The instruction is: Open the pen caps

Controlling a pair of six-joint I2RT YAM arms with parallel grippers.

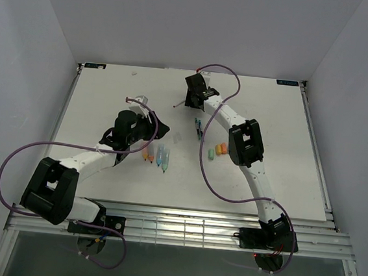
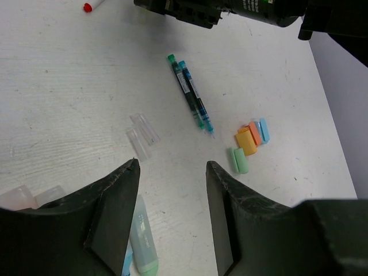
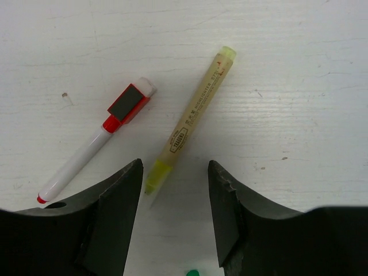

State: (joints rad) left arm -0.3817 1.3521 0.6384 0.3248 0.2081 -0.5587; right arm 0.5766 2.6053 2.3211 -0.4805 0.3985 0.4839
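Observation:
Loose caps lie in a cluster: two orange (image 2: 246, 141), one blue (image 2: 264, 130) and one pale green (image 2: 238, 160); they also show in the top view (image 1: 217, 149). A red cap (image 3: 127, 103) sits on a white marker (image 3: 75, 167). A yellow highlighter (image 3: 192, 118) lies beside it. My right gripper (image 3: 175, 167) is open and empty just above the highlighter's yellow tip; it shows at the far middle of the table (image 1: 191, 101). My left gripper (image 2: 172, 167) is open and empty above bare table, left of the cap cluster (image 1: 158, 134).
Two thin teal pens (image 2: 192, 98) lie side by side at mid table. Two clear caps (image 2: 144, 135) lie near them. Thick translucent highlighter barrels (image 1: 159, 155) lie under my left gripper; the green one (image 2: 142, 236) shows by its left finger. Walls enclose the white table (image 1: 282, 134).

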